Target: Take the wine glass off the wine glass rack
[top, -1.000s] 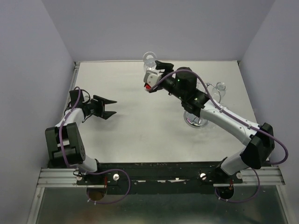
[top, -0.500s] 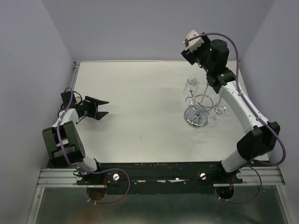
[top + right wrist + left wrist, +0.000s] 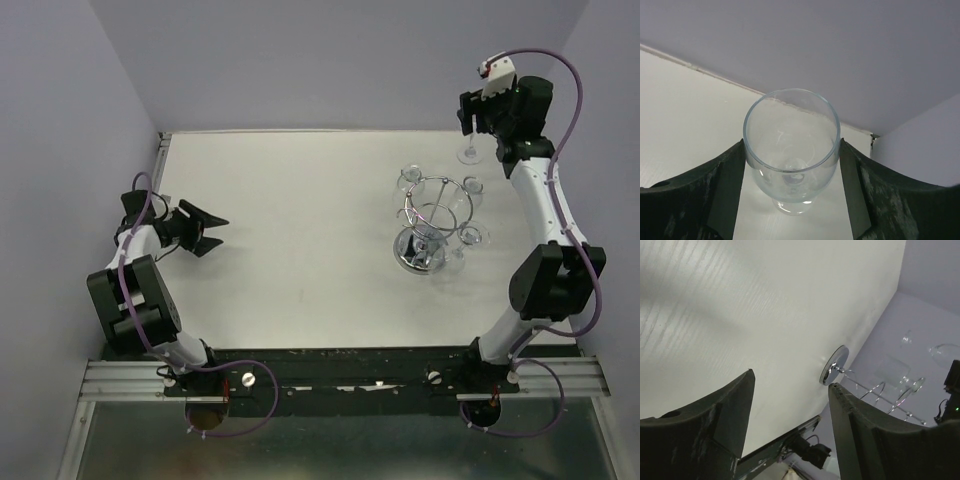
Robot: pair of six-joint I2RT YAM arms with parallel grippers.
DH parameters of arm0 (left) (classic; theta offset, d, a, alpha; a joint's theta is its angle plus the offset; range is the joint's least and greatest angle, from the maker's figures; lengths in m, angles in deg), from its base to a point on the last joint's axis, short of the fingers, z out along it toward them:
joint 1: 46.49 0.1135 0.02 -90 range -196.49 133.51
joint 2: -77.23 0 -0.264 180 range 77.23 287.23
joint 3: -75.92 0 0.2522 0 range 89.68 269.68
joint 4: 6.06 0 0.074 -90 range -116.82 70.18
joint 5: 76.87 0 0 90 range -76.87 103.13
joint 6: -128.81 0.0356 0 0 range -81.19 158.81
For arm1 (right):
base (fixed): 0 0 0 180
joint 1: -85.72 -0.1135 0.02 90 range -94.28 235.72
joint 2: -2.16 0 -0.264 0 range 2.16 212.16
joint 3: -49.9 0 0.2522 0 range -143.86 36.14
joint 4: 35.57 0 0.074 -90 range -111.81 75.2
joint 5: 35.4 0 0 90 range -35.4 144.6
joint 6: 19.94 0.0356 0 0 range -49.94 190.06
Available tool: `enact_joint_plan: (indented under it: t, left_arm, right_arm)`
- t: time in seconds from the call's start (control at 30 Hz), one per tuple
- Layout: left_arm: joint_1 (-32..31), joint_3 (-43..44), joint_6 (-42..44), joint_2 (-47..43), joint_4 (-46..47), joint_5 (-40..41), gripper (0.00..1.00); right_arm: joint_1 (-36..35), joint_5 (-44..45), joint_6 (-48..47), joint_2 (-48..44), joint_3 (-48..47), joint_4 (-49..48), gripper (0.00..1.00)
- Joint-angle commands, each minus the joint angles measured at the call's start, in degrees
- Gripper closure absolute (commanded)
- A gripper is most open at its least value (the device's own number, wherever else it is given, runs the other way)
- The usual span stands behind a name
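One wine glass (image 3: pixel 791 131) is off the wine glass rack (image 3: pixel 430 226) — a second ago the right gripper (image 3: pixel 792 146) held it out over the middle-back of the table (image 3: pixel 300 200), and the arm has since swung it wide to the far right corner. The bowl sits squarely between the jaws, which stand wide and appear to press its sides, one finger on each flank; the foot below them hangs well clear of the table. From above, the rack lies well in front of and to the side of those jaws, with other glasses (image 3: pixel 473 186) hanging on its hooks.

The left gripper (image 3: pixel 207 228) has drifted back a little, jaws apart around nothing, the rack's disc base far ahead of them.

By my reading the removal is done — only lowering the glass to the table and letting go remain.
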Motion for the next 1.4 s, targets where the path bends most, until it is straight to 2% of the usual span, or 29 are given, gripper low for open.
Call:
enact_joint_plan:
  t: [0.0, 0.23, 0.4, 0.9, 1.37]
  left_arm:
    - [0.9, 4.5, 17.4, 0.8, -7.3, -2.3, 0.29]
    - [1.1, 13.4, 41.2, 1.0, -23.3, 7.0, 0.22]
    - [1.2, 15.6, 49.0, 0.5, -27.5, 14.0, 0.2]
    - [1.1, 15.5, 52.8, -0.1, -30.8, 17.4, 0.19]
    - [1.1, 14.7, 52.9, -0.5, -31.1, 17.4, 0.19]
  right_arm:
    - [5.0, -9.6, 6.8, 3.9, -4.4, -2.2, 0.57]
    - [11.7, -16.2, 8.7, 13.8, -9.0, -3.9, 0.57]
    - [14.5, -18.2, 10.1, 21.5, -15.8, -3.9, 0.57]
    - [15.2, -15.6, 10.4, 35.0, -28.9, -3.9, 0.55]
    - [15.2, -12.1, 8.6, 36.4, -25.9, -6.1, 0.49]
